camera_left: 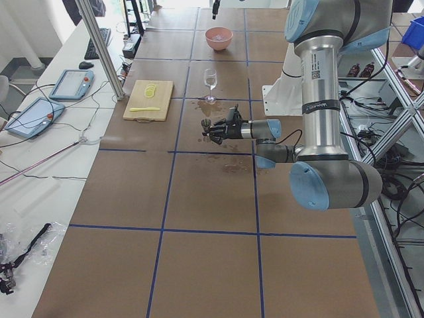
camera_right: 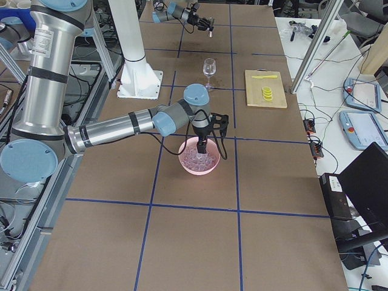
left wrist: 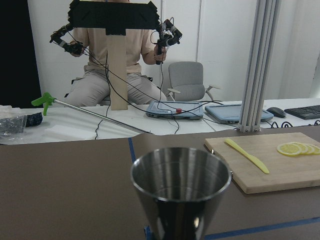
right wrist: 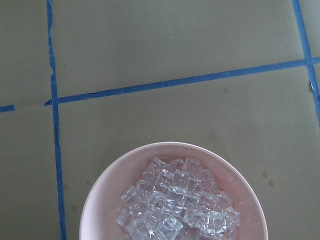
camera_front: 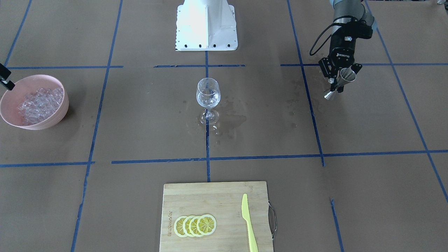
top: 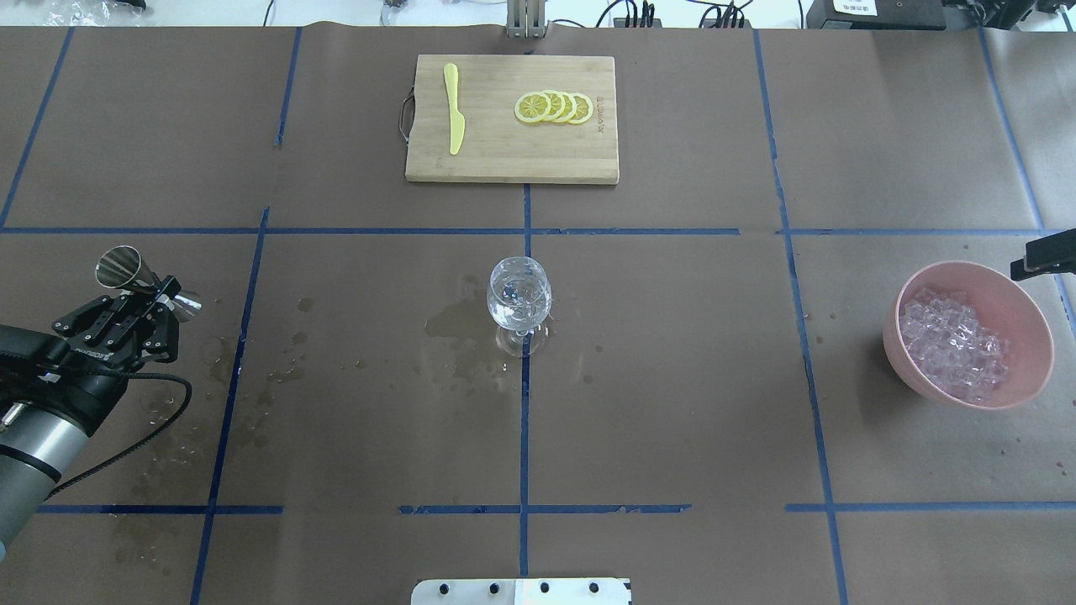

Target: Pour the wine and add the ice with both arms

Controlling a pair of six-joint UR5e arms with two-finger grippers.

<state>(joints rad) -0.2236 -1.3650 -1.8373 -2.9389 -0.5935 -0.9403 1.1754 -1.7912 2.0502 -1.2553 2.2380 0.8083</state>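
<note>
A wine glass [camera_front: 208, 94] stands at the table's middle, with a little clear liquid in its bowl; it also shows in the overhead view [top: 519, 298]. My left gripper [camera_front: 335, 84] is shut on the waist of a steel jigger [camera_front: 347, 75] and holds it tilted, well to the side of the glass. The jigger [left wrist: 181, 195] shows at the lower middle of the left wrist view. Ice cubes [top: 954, 344] fill a pink bowl [top: 1030, 336]. My right gripper [camera_right: 202, 145] hangs over that bowl, with only a tip showing at the overhead view's edge [top: 1042, 256]. It is open. The right wrist view shows the ice [right wrist: 177, 205].
A wooden cutting board [top: 504, 160] at the far side holds lemon slices [top: 555, 107] and a yellow knife [top: 454, 118]. Wet patches [top: 454, 323] lie around the glass and near the left arm. The white base block [camera_front: 206, 24] stands on the robot's side.
</note>
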